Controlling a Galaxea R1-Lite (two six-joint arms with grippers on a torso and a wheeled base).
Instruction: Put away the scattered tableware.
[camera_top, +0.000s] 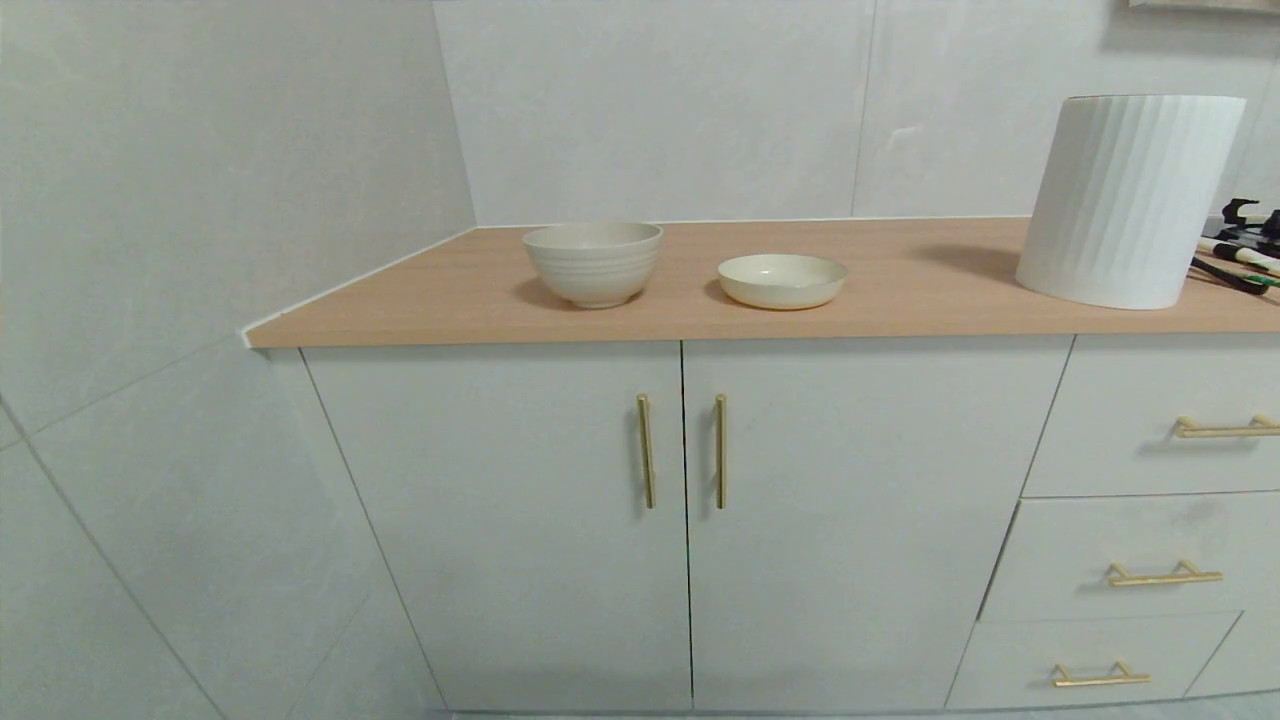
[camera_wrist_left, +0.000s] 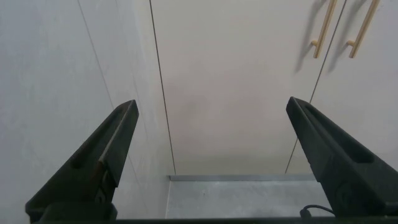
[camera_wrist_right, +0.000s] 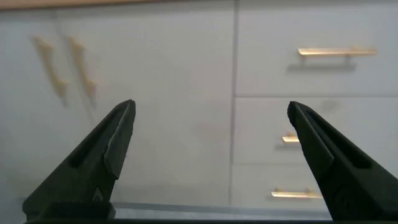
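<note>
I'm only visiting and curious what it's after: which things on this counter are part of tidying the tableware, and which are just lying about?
Part of the job:
- deep bowl
- shallow dish beside it, both on the wooden counter

Just lying about:
- tall white ribbed container
- pens and tools at the counter's right end

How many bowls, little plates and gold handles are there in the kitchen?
deep cream ribbed bowl: 1
shallow cream round plate: 1
gold metal bar handles: 5
Total: 7
</note>
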